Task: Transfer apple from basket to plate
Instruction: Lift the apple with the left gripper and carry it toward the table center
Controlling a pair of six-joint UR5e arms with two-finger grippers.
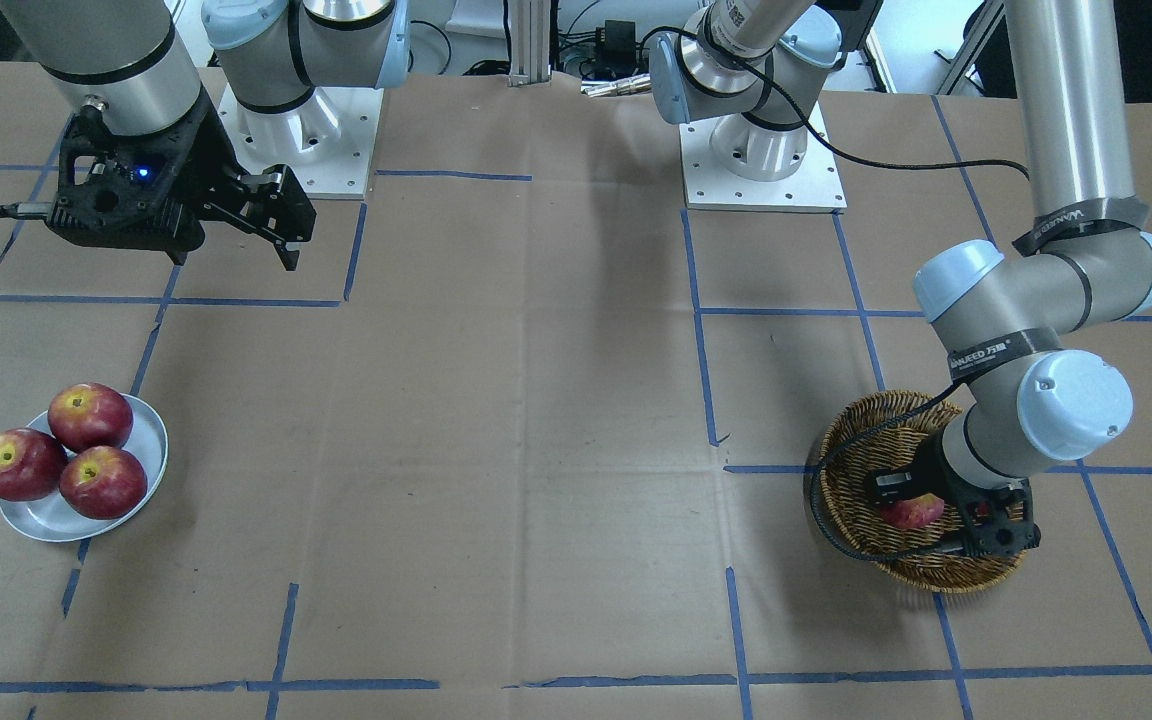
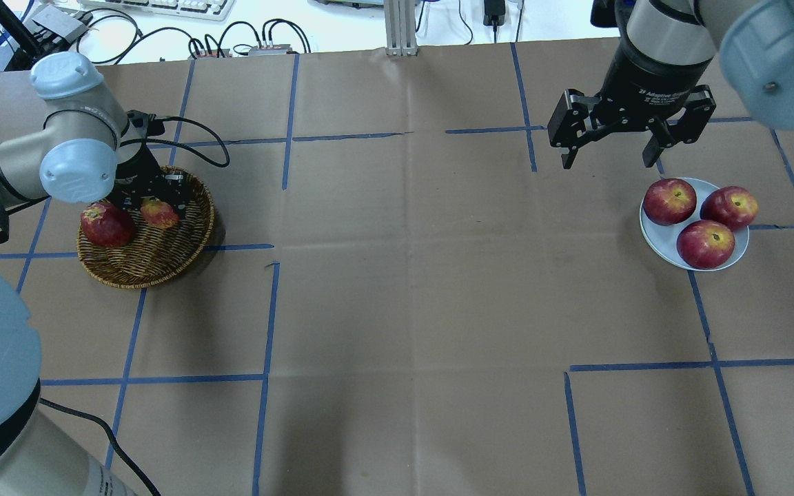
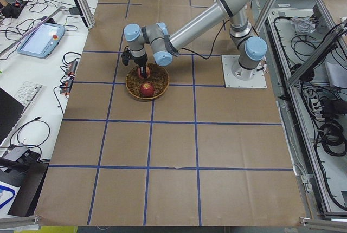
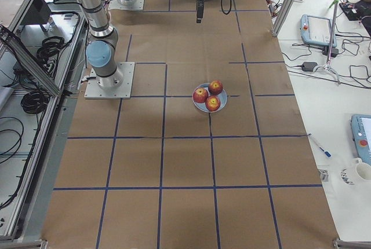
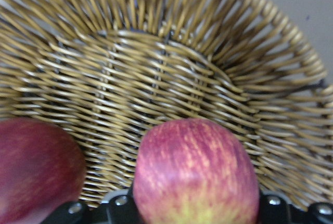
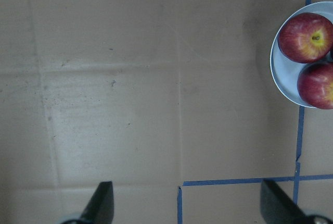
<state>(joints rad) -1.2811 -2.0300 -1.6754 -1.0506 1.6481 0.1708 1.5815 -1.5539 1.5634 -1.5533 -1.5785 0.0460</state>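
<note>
The pinkish-red, yellow-streaked apple [image 5: 196, 172] sits between the fingers of my left gripper [image 2: 151, 207] inside the wicker basket [image 2: 163, 262]. The jaws are closed against its sides. The apple also shows in the front view [image 1: 914, 512] and the overhead view [image 2: 160, 213]. The pale plate [image 2: 653, 234] lies far off on the other side and carries three dark red apples [image 2: 669, 201]. My right gripper [image 2: 606, 162] hangs open and empty above the table just beyond the plate.
A darker red apple [image 2: 106, 225] lies in the basket next to the held one, and shows in the left wrist view [image 5: 36, 172]. The basket's rim [image 1: 866, 450] stands around my left gripper. Brown paper with blue tape lines covers the table.
</note>
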